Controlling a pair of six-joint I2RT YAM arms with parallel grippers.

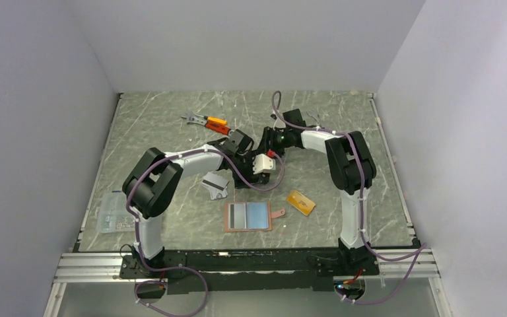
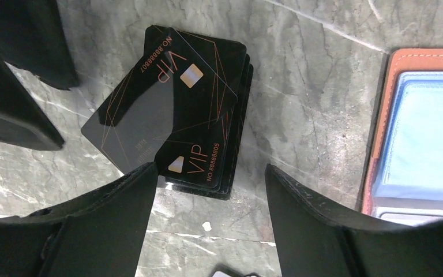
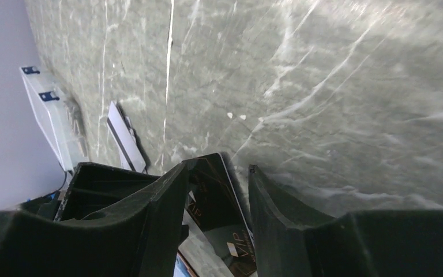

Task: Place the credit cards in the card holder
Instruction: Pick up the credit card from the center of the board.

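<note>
black cards (image 2: pixel 173 115) sit in a loose fanned stack on the surface (image 2: pixel 311 104), top one skewed, near the card holder (image 1: pixel 247 216), which lies open and flat toward the front edge with its sleeves showing. a gold card (image 1: pixel 301 203) lies just right of the holder and a silver card (image 1: pixel 215 185) up-left of it, neither in a slot. step looks like picking the first black card; another silver card visibly slotted already. left end effector (image 2: pixel 210 176) is wide open, holding nothing, fingers straddling the stack's near edge. right end effector (image 3: pixel 222 168) shows a narrow gap, tips at the stack's far side, no card clearly gripped, contact cannot be told. next move probably needs one card slid off the stack and an edge lifted, since they lie flat. both arms reach forward and bend inward, wrists meeting mid surface, pointing down. orange-handled tools (image 1: pixel 208 122) and a clear box (image 1: pixel 111 211) sit well apart.
</note>
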